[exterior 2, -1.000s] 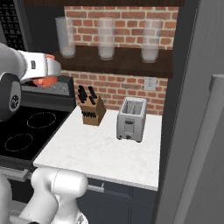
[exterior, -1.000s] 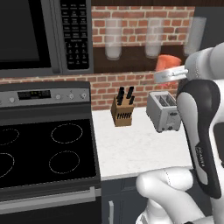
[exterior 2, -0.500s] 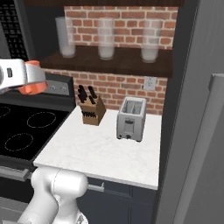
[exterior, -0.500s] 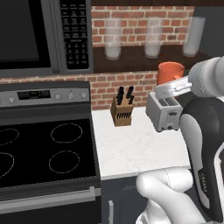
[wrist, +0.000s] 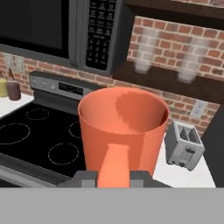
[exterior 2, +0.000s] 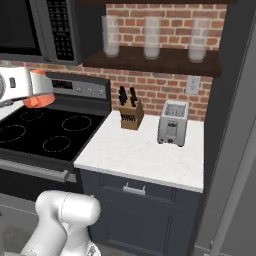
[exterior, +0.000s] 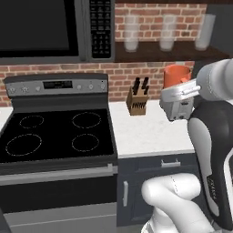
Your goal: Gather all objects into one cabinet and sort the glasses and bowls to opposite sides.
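Note:
My gripper (wrist: 113, 177) is shut on an orange cup (wrist: 124, 127), gripped by its handle, with the cup upright and its empty mouth showing. In the left base view the orange cup (exterior: 176, 75) sits above the gripper (exterior: 180, 92), in front of the toaster. From the right base view the gripper (exterior 2: 36, 94) carries the orange cup (exterior 2: 41, 90) over the stove's left side. The bowls are out of view.
A black stove (exterior: 50, 136) sits below a microwave (exterior: 45, 27). On the white counter (exterior 2: 145, 155) stand a knife block (exterior 2: 130, 111) and a toaster (exterior 2: 172, 122). Three clear tumblers line the wall shelf (exterior 2: 150, 59). A tall dark panel (exterior 2: 227, 100) bounds the right.
The whole picture has shifted right in both base views, so the camera has moved. The hand with the orange cup has swung left and lower, still holding the cup.

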Controlling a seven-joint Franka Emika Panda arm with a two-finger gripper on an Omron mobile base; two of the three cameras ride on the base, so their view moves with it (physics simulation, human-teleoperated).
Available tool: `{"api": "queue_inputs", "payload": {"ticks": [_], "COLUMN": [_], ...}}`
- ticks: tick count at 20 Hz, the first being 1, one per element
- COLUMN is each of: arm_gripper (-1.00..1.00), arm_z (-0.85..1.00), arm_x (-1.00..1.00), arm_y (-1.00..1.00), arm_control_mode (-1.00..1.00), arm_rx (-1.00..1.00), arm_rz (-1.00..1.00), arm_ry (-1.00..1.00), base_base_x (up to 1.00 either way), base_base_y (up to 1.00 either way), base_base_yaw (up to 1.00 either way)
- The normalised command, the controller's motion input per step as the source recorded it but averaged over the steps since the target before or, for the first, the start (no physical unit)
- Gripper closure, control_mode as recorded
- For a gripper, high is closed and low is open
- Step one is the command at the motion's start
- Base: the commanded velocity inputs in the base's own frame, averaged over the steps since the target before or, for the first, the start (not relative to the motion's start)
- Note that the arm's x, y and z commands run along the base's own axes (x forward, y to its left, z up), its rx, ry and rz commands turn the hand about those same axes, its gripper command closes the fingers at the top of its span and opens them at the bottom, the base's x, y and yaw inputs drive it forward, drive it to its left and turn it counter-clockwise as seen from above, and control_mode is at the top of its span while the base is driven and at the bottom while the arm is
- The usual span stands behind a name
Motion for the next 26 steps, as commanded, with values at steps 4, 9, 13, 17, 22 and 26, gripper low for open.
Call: {"api": "queue_inputs", "payload": {"ticks": [4, 9, 13, 17, 22, 26], "arm_gripper": [1.0, 1.0, 1.0, 1.0, 1.0, 1.0], "arm_z": [0.0, 0.0, 0.0, 0.0, 0.0, 0.0], "arm_x": [0.0, 0.0, 0.0, 0.0, 0.0, 0.0], "arm_y": [0.0, 0.0, 0.0, 0.0, 0.0, 0.0], "arm_control_mode": [1.0, 1.0, 1.0, 1.0, 1.0, 1.0], "arm_rx": [0.0, 0.0, 0.0, 0.0, 0.0, 0.0], "arm_rz": [0.0, 0.0, 0.0, 0.0, 0.0, 0.0], "arm_ry": [0.0, 0.0, 0.0, 0.0, 0.0, 0.0], "base_base_x": [-0.4, -0.27, -0.13, -0.02, 0.0, 0.0], "base_base_y": [0.54, 0.62, 0.63, 0.54, 0.51, 0.52], "base_base_yaw": [0.29, 0.36, 0.4, 0.41, 0.41, 0.42]}}
